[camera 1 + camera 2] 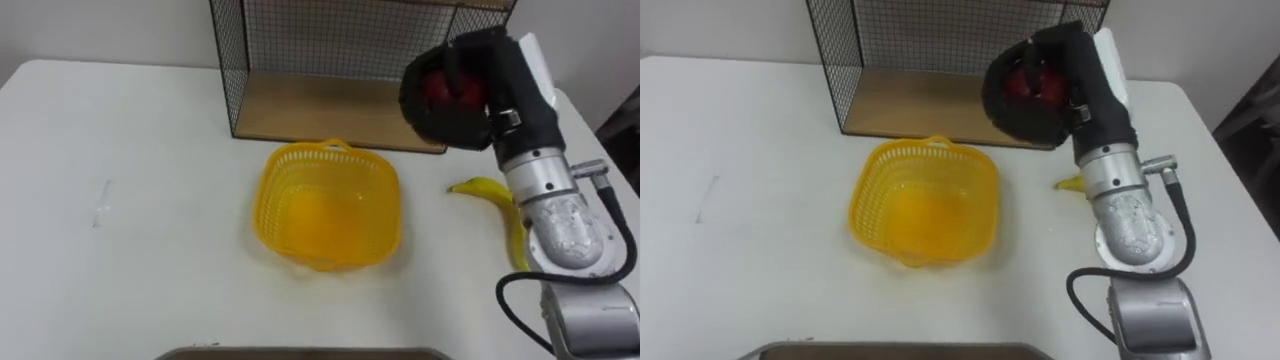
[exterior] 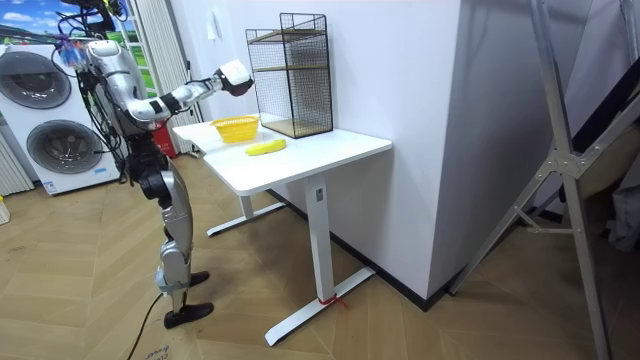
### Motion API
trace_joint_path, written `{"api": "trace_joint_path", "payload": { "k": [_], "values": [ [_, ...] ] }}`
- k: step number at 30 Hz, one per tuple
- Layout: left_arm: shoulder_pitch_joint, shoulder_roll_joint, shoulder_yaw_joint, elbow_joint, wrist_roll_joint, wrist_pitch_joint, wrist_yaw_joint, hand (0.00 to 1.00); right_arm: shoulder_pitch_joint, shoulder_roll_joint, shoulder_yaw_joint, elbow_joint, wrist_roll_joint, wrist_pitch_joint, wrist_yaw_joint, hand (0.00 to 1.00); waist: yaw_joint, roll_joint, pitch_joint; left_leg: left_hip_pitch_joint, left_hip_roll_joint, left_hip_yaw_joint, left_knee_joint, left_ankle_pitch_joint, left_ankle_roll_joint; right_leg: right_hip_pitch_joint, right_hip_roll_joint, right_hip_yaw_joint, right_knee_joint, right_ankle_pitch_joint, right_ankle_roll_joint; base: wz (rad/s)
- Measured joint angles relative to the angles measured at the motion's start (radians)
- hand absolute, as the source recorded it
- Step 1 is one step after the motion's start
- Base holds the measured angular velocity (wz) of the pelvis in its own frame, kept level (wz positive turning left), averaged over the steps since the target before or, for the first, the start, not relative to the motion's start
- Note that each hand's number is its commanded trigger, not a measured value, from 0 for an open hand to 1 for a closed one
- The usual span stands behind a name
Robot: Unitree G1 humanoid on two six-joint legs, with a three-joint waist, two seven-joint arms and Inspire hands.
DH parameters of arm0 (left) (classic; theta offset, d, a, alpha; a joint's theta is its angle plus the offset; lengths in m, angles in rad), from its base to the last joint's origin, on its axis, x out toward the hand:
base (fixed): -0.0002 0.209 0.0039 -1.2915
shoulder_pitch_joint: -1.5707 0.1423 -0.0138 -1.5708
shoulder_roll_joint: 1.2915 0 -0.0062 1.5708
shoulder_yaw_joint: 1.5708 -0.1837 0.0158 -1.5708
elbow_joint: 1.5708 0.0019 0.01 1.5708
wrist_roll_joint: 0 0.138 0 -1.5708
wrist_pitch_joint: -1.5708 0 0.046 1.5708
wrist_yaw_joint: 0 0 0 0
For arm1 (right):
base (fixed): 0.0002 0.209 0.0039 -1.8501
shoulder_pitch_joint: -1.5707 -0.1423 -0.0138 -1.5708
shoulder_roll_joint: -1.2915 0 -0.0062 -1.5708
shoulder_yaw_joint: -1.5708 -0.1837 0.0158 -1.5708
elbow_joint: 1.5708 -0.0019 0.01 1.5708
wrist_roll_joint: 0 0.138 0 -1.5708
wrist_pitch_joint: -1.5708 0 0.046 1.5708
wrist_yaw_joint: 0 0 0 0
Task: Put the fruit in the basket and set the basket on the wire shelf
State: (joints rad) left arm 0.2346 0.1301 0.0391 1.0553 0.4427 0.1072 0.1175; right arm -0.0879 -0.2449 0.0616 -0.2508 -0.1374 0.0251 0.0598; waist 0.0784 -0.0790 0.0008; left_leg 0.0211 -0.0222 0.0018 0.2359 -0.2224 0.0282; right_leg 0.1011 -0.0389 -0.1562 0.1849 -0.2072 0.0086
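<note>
Right hand (image 1: 470,95) was up, fingers curled tight round the red apple (image 1: 443,88), raised before the wire shelf (image 1: 330,40) at its right front corner. The yellow basket (image 1: 283,180) sat just before the shelf, and the banana (image 1: 490,188) lay near the bench's (image 1: 130,150) right edge. There was wide bare bench to the left.

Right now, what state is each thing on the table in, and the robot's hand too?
right hand: shut on the red fruit, raised over the table.
red fruit: gripped, off the table.
basket: upright on the table, empty.
banana: lying on the table, right of the basket, not touching.
wire shelf: standing behind the basket, visible bottom board bare.
</note>
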Motion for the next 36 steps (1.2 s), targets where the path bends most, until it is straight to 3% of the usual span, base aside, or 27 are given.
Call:
{"api": "trace_joint_path", "payload": {
  "k": [3,6,7,8,9,18,36],
  "values": [
    [-0.012,0.003,-0.029,0.011,-0.001,0.000,0.000,0.00,-0.001,0.001,0.041,0.000,-0.049,0.005,0.027,1.00,0.010,-0.005,0.0014,-0.006,0.000,-0.005,0.000,0.000,0.000,-0.002,0.000,-0.008,0.000,0.000,0.000,0.07],
    [-0.031,0.004,-0.030,0.025,-0.001,0.005,0.000,0.00,-0.004,0.001,0.074,0.000,-0.069,0.036,0.059,1.00,0.026,-0.012,0.0036,-0.010,0.000,-0.006,0.001,0.000,0.000,-0.004,0.000,-0.009,0.000,0.000,0.000,0.02],
    [-0.037,0.004,-0.030,0.025,-0.003,0.006,0.000,0.00,-0.004,0.001,0.080,0.000,-0.069,0.044,0.073,0.84,0.034,-0.013,0.0046,-0.010,0.000,-0.006,0.002,0.000,0.000,-0.004,0.000,-0.009,0.000,0.000,0.000,0.00],
    [-0.045,0.004,-0.032,0.025,-0.004,0.010,0.000,0.00,-0.005,0.001,0.087,0.000,-0.069,0.052,0.080,0.27,0.039,-0.012,0.0057,-0.011,-0.001,-0.006,0.002,0.000,0.000,-0.004,-0.001,-0.009,0.000,0.000,0.000,0.00],
    [-0.048,0.004,-0.033,0.025,-0.007,0.012,0.000,0.00,-0.006,0.001,0.093,0.000,-0.069,0.057,0.085,0.00,0.040,-0.012,0.0058,-0.011,-0.001,-0.006,0.002,0.000,0.000,-0.004,-0.001,-0.009,0.000,0.000,0.000,0.00],
    [-0.066,0.004,-0.034,0.024,-0.019,0.016,0.000,0.00,-0.012,0.004,0.155,0.005,-0.066,0.078,0.108,0.00,0.048,0.000,0.0131,-0.011,-0.001,-0.006,0.004,0.000,0.000,-0.004,-0.002,-0.009,0.000,0.000,0.001,0.00],
    [-0.067,0.008,-0.065,0.022,-0.019,0.018,0.000,0.00,-0.012,0.006,0.154,0.066,-0.051,0.086,0.108,0.00,0.048,0.012,0.0052,-0.011,-0.001,-0.006,0.004,0.000,0.000,0.001,-0.001,-0.010,0.000,0.000,0.001,0.00]
  ]
}}
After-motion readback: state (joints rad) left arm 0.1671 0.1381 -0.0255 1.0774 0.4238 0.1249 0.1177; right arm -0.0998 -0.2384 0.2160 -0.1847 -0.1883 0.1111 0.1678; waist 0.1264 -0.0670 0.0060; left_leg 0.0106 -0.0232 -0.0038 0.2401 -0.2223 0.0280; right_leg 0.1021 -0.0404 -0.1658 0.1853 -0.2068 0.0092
